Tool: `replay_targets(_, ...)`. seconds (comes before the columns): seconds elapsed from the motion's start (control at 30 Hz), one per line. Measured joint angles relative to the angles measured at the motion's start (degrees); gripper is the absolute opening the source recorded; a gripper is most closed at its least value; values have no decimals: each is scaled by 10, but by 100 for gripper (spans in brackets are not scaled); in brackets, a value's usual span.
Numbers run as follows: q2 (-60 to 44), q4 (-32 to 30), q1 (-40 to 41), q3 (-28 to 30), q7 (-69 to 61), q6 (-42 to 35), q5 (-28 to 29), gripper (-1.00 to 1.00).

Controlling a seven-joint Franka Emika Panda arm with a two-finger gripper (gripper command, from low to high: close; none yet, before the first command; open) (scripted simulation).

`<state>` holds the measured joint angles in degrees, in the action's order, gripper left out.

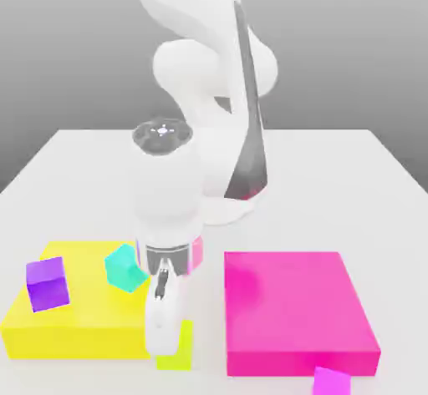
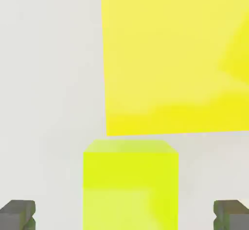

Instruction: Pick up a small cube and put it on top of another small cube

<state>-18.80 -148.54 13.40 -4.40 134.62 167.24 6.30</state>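
white table (image 1: pixel 75 155), grey backdrop (image 1: pixel 67 43)

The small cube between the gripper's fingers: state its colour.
Yellow-green small cube, lime rather than the platform's pure yellow; the hand view shows it best.

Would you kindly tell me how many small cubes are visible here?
4: a purple cube and teal cube on the yellow slab; a lime cube under the arm; a magenta cube before the pink slab.

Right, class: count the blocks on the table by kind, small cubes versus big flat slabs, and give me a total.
Small cubes: 4 (purple, teal, yellow-green, magenta)
Big flat slabs: 2 (yellow, pink)
Total: 6
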Motion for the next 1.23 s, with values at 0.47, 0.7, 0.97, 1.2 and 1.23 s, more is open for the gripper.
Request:
replay_targets(0.47,94,-19,11,-16,-28,-74,-36,-100)
replay_targets(0.7,240,-64,47,6,-119,-172,-90,-100)
replay_targets(0.97,389,-116,85,43,-161,-271,-67,-100)
replay_targets(1.2,303,-142,90,46,-163,-159,-62,100)
replay_targets(1.23,303,-142,90,46,-163,-159,-62,100)
